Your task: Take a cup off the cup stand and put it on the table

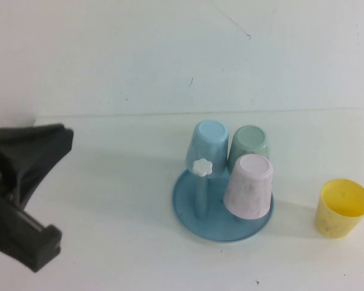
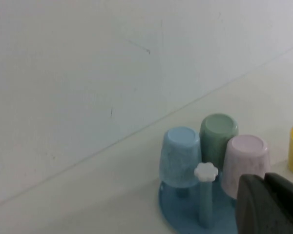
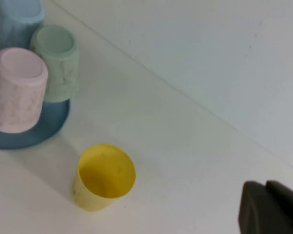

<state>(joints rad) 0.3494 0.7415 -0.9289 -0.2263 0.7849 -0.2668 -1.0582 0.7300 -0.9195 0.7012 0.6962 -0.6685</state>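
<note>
Looming at the left edge of the high view, my left tool (image 1: pixel 24 200) hangs, shut and empty; my right tool (image 3: pixel 271 207) likewise. The small yellow plastic tumbler (image 1: pixel 343 208) stands upright on the white table (image 1: pixel 109 182), lower right, just beside the round blue cup stand (image 1: pixel 188 209), nearer my right arm.

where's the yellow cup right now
The yellow cup stands upright on the table, at the right of the high view, apart from the cup stand and nearest its pink cup; neither claw holds it.

Blue (image 1: pixel 206 147), green (image 1: pixel 249 145), pink (image 1: pixel 250 185) cups (all inverted).
</note>
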